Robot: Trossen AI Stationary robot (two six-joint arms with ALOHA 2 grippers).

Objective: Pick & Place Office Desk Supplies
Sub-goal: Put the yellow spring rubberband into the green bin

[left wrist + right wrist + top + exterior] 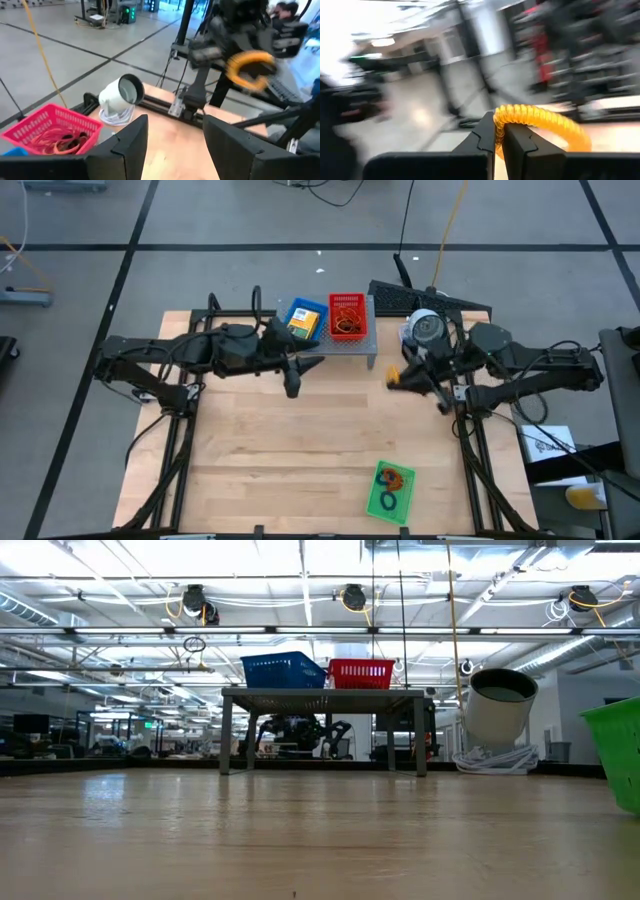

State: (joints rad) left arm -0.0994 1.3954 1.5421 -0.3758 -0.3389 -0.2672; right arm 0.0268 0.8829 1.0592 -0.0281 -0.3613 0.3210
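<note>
My right gripper [499, 131] is pinched on an orange ring [545, 122], held up just beside the white device [424, 328]. My left gripper [172, 135] is spread, empty, beside the shelf [372, 340] bearing the blue tray [305, 321] and red tray [347, 315].

red mesh tray [50, 127] beside white device [120, 97]

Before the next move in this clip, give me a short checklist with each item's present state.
1. Right claw shut on the orange ring: ok.
2. Left claw open and holding nothing: ok.
3. Red tray and blue tray sitting on the shelf: ok.
4. Green tray on the table, apart from both arms: ok.
5. Which tray the ring should go to: cannot tell.
</note>
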